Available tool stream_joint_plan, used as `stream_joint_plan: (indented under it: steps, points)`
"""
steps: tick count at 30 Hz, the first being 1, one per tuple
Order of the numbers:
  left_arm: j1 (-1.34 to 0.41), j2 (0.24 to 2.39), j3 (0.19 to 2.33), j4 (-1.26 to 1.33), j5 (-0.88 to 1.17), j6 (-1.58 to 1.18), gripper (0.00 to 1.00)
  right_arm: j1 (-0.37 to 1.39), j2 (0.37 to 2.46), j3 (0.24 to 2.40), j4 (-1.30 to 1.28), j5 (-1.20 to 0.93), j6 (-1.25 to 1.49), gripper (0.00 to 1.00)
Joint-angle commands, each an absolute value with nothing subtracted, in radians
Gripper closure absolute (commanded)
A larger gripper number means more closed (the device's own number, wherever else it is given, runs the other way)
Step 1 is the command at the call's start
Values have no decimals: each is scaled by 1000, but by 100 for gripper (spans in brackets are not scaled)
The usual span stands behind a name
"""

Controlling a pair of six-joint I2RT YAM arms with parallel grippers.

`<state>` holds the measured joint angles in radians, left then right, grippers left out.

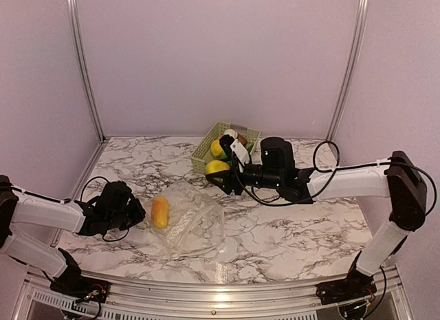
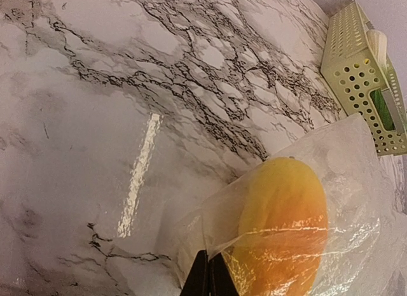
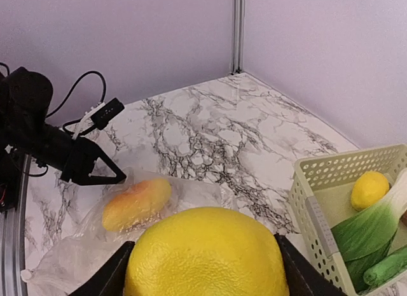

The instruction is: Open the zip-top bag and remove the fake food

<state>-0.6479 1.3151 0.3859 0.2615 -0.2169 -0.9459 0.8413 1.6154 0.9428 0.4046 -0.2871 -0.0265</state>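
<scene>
Right gripper (image 3: 206,270) is up off the bench (image 1: 295,230) with a yellow lemon (image 3: 206,254) clamped between its fingers (image 3: 299,274), one black finger on each side of the fruit. From the top view that lemon hangs just in front of the pale green basket (image 1: 206,155), at its near corner.

Inside the basket sit a smaller yellow fruit (image 3: 370,189), a white-green leafy vegetable (image 3: 375,223) and a green pod (image 3: 389,265), with a small brown piece (image 1: 242,139) showing at the back.

Over to the left: the zip-top bag (image 1: 196,224) lies flat and crinkled on the marble, near the front edge, between the two arms. The orange-yellow mango (image 2: 280,226) is inside it, at the bag's left end, clear plastic wrapped over it.

Left gripper (image 2: 208,280) is low at that same end, its fingers pressed together and pinching the bag's plastic right beside the mango. The left wrist view shows the film pulled up into a fold where the fingertips meet
</scene>
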Motion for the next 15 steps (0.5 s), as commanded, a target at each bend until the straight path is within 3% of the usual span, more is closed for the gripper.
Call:
stream_joint_plan:
  steps: [1,9,15]
  points:
    - [-644,1318,368,277,-204,-937,100,746,1755,1159,339,-254,-6,52]
    - [-644,1300,369,266,-205,-927,100,663,2016,1499,227,-227,17,52]
    - [-643,1297,369,261,-209,-925,100,639,2144,1620,184,-215,18,52]
